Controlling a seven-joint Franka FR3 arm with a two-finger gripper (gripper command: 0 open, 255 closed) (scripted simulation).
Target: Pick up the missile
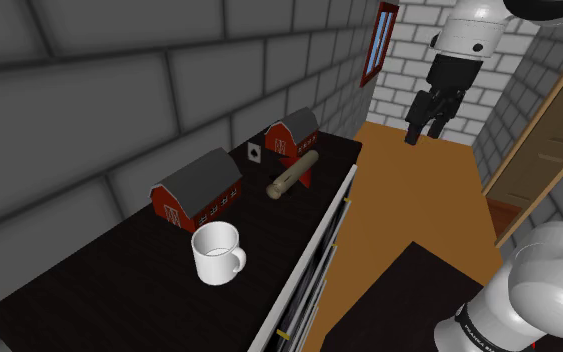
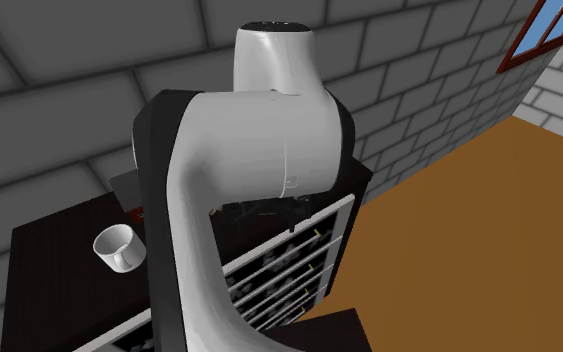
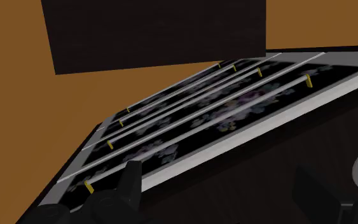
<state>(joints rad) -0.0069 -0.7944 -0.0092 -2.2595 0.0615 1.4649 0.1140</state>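
1. Saw the all-black gripper [image 1: 425,135] hanging high over the orange-brown floor [image 1: 399,200], fingers spread wide and clasping nothing; saw the same wide gap at the gripper [image 3: 220,173] in the wrist view.
2. Noted the dark box stand [image 1: 399,310] nearest the shoulder camera, beside the smooth white arm [image 1: 554,285].
3. Found a glossy white mug [image 1: 217,252] upright on the dark table top [image 1: 89,290], plain white inside, handle turned toward the table's front edge.
4. Made out a cabinet front [image 3: 222,118] below that edge: white bars with small yellow pegs, and dark shapes behind them too blurred to name.
5. Passed a red barn [image 1: 197,192] with a slanted dark grey roof, just behind the mug.
6. Located the missile [image 1: 294,175]: a smooth tan cylinder with a rounded nose, lying on the table top between the two barns, red at its farther end, uncovered, well apart from the gripper.
7. Could not tell whether it touched the farther barn [image 1: 291,133] or only lay just beside it.
8. Spotted a small white card [image 1: 254,152] with a black mark by the grey block wall [image 1: 89,90].
9. Ended at a red-framed window [image 1: 381,40], farthest off.
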